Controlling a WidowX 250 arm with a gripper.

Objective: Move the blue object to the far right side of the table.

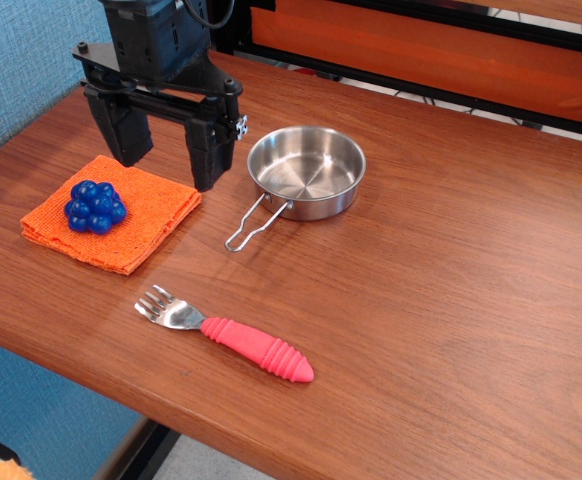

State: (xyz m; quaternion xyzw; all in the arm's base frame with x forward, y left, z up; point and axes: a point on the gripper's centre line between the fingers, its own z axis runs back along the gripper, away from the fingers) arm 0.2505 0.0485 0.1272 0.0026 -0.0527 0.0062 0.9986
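Observation:
The blue object (pixel 96 207), a glossy deep-blue cluster of little balls, sits on a folded orange cloth (pixel 141 225) at the left of the wooden table (pixel 451 290). My black gripper (pixel 168 160) hangs above the cloth's far edge, up and to the right of the blue object. Its two fingers are spread wide apart and hold nothing. The left finger (pixel 126 130) is just behind the blue object and the right finger (pixel 208 150) is near the cloth's right corner.
A steel pan (pixel 306 172) with a wire handle stands right of the gripper. A fork with a red ribbed handle (pixel 256 348) lies near the front edge. An orange panel in a black frame (pixel 421 45) runs along the back.

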